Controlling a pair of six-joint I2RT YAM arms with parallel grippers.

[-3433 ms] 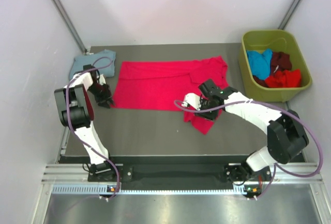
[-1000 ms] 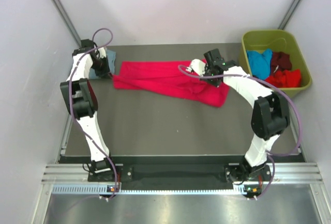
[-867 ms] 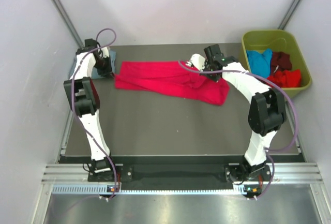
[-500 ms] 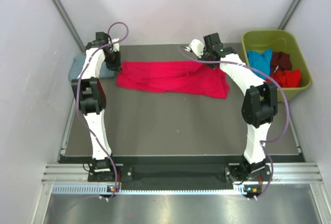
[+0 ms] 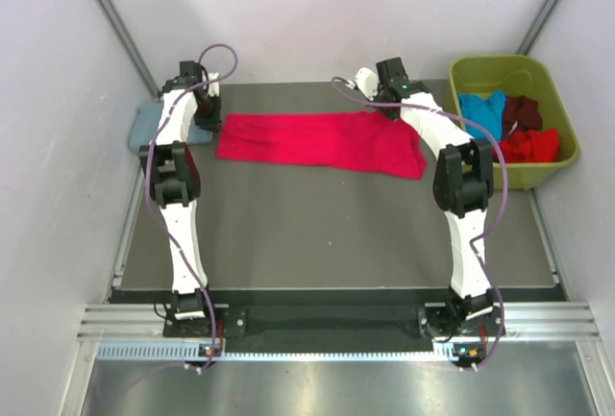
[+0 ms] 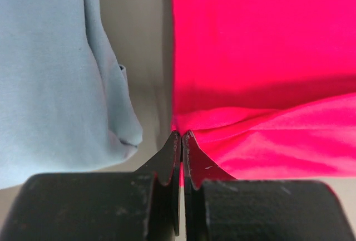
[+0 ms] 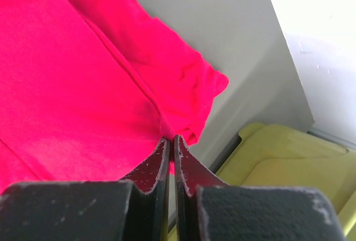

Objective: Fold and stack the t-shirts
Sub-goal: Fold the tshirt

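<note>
A crimson-red t-shirt (image 5: 322, 142) lies folded in half as a long band across the far part of the table. My left gripper (image 5: 209, 111) is shut on its far left edge (image 6: 233, 113). My right gripper (image 5: 387, 107) is shut on its far right edge (image 7: 83, 74). A dusty blue-grey t-shirt (image 5: 154, 126) lies folded at the far left corner, beside my left gripper; it also shows in the left wrist view (image 6: 55, 74). Bright blue (image 5: 483, 116), maroon (image 5: 522, 111) and red (image 5: 527, 146) t-shirts lie in the bin.
An olive-green plastic bin (image 5: 504, 72) stands at the far right, on the table; its rim shows in the right wrist view (image 7: 289, 157). White walls close in the far side and both flanks. Both arms are stretched out to the far edge.
Both grippers carried the red t-shirt's near edge up and over to the far edge, folding it in half. The cloth now lies flatter and straighter.
</note>
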